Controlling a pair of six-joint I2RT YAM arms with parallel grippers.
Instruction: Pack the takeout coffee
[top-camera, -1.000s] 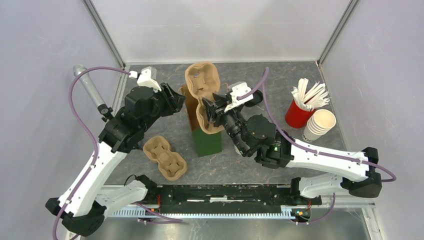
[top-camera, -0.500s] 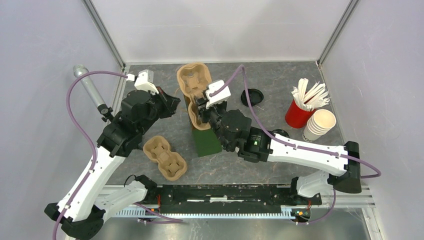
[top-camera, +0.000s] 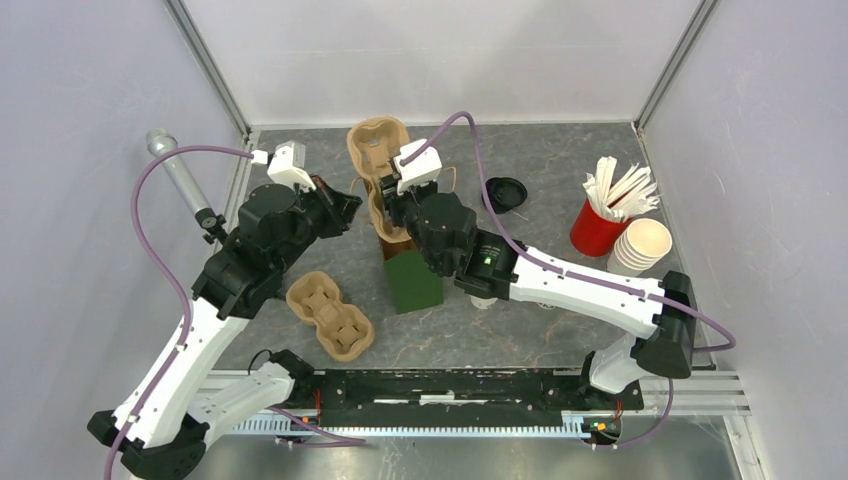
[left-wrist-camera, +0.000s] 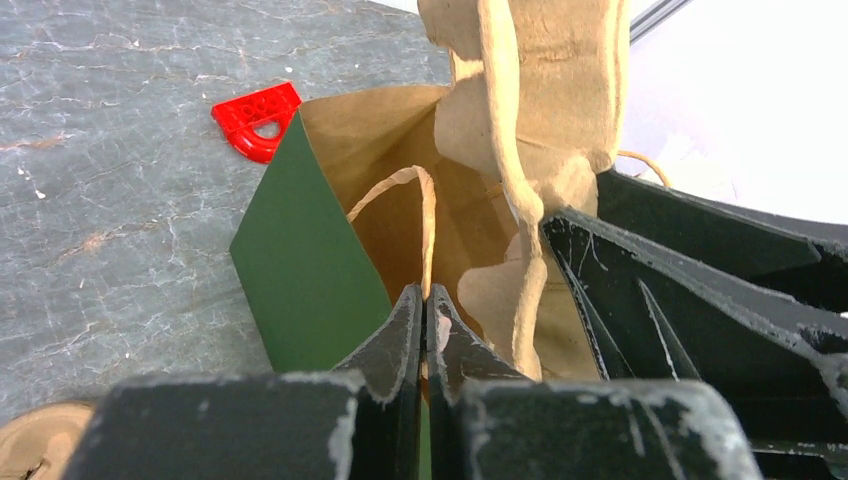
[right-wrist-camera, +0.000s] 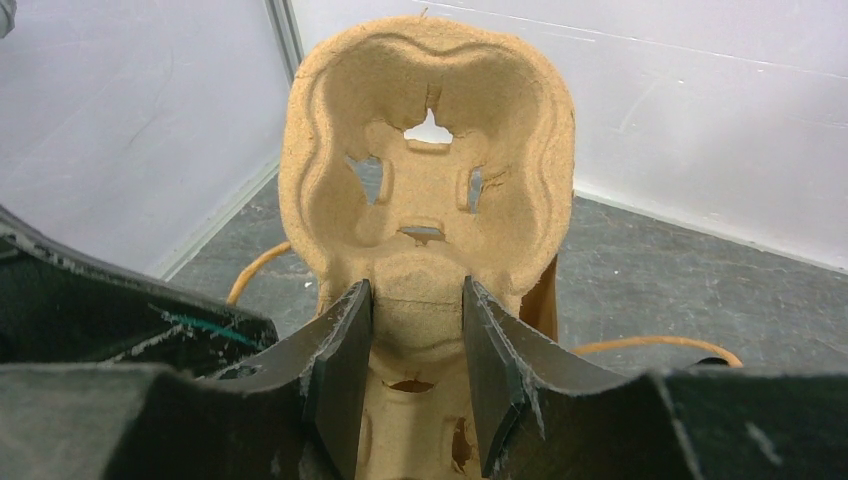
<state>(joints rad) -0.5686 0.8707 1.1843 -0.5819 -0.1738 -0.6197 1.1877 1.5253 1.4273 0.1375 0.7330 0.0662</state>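
A green paper bag (top-camera: 414, 281) with a brown inside stands open mid-table; it also shows in the left wrist view (left-wrist-camera: 305, 270). My left gripper (top-camera: 345, 211) is shut on the bag's paper handle (left-wrist-camera: 426, 205) at its left rim, fingertips (left-wrist-camera: 408, 318) pressed together. My right gripper (top-camera: 389, 206) is shut on the narrow waist of a tan pulp cup carrier (top-camera: 376, 155), which stands upright with its lower end in the bag mouth. In the right wrist view the carrier (right-wrist-camera: 430, 140) fills the space between the pads (right-wrist-camera: 345, 340). No lidded coffee cup is visible.
A second pulp carrier (top-camera: 330, 315) lies flat at front left. A loose black lid (top-camera: 504, 192) lies behind the right arm. A red cup of white sticks (top-camera: 598, 228) and a stack of cream cups (top-camera: 638, 250) stand at right. A red plastic piece (left-wrist-camera: 255, 120) lies beyond the bag.
My right arm has shifted left with the carrier, keeping it at the bag's mouth. The left gripper has closed on the bag's handle.
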